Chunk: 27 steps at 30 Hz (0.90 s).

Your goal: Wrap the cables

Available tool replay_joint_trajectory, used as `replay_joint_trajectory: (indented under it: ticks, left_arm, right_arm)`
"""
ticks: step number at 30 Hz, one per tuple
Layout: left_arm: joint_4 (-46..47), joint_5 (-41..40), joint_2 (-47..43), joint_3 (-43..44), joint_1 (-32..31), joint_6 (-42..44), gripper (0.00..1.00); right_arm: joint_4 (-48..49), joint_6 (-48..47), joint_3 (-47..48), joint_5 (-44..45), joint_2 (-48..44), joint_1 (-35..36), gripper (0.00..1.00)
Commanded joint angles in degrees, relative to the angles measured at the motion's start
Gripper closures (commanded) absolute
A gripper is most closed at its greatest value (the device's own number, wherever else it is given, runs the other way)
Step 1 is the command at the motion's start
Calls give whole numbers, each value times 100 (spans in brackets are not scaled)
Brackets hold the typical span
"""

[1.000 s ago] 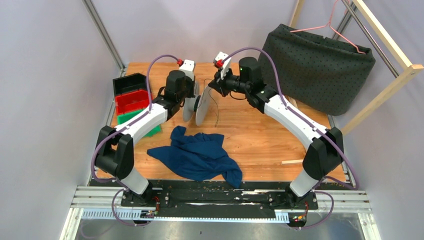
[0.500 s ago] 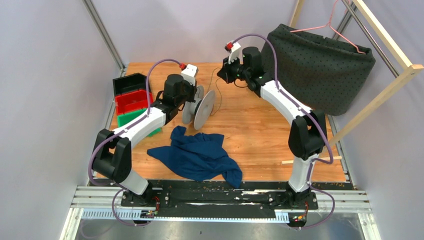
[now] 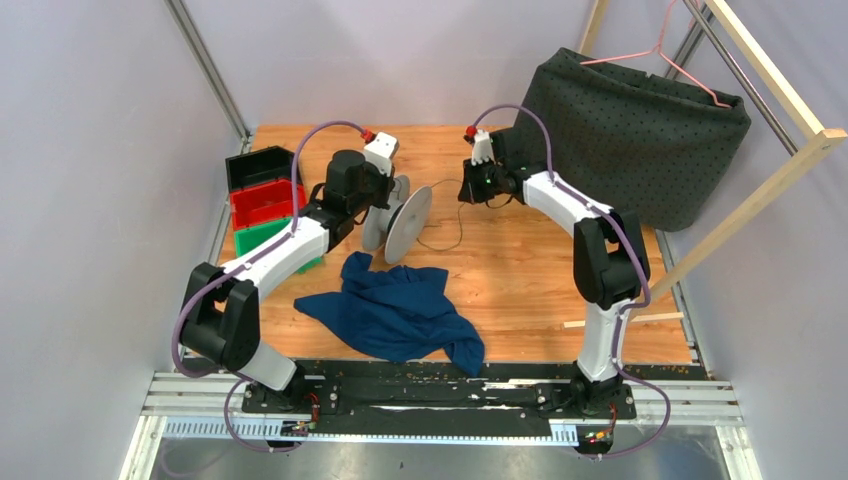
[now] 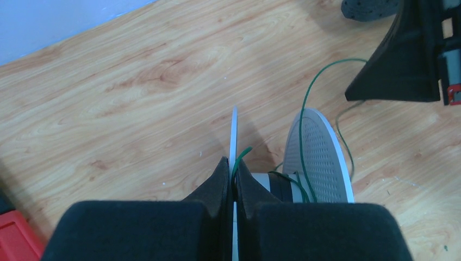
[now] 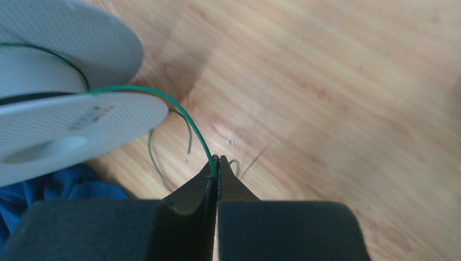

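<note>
A white perforated spool (image 3: 400, 215) stands on edge mid-table. My left gripper (image 3: 385, 196) is shut on its thin left flange (image 4: 234, 130), and a short green end of the cable (image 4: 243, 154) pokes out beside the pads. The cable (image 4: 307, 98), a thin dark green wire, runs over the right flange (image 4: 318, 157) from the hub. My right gripper (image 3: 467, 188), just right of the spool, is shut on the cable (image 5: 187, 117), which arcs from the spool (image 5: 65, 130) into its fingertips (image 5: 216, 159). Slack wire (image 3: 457, 236) loops on the wood below.
A crumpled blue cloth (image 3: 395, 310) lies in front of the spool. Stacked black, red and green bins (image 3: 262, 195) sit at the left edge. A dark dotted fabric bag (image 3: 640, 130), a pink hanger (image 3: 665, 50) and a wooden frame (image 3: 770, 75) fill the back right.
My right gripper swung from beside the spool up toward the back, then down and right, pulling the wire out. The left gripper and spool shifted slightly.
</note>
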Motion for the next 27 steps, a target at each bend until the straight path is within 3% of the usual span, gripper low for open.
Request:
replay_joint_trajectory:
  ticks: [1, 7, 16, 22, 27]
  left_arm:
    - [-434, 140, -199, 143, 6, 298, 100]
    - [-1734, 80, 8, 741, 6, 513, 99]
    - [-2015, 1, -23, 725, 6, 430, 89]
    - [-2207, 42, 62, 831, 6, 462, 88]
    - [-2388, 10, 113, 920, 6, 495, 100]
  right_arm:
    - [-204, 65, -170, -36, 100, 3, 99]
    - [-263, 40, 22, 71, 173, 1, 99]
    - [-267, 109, 66, 38, 236, 4, 99]
    - [-268, 127, 106, 42, 241, 2, 99]
    - [-273, 119, 84, 53, 220, 4, 99]
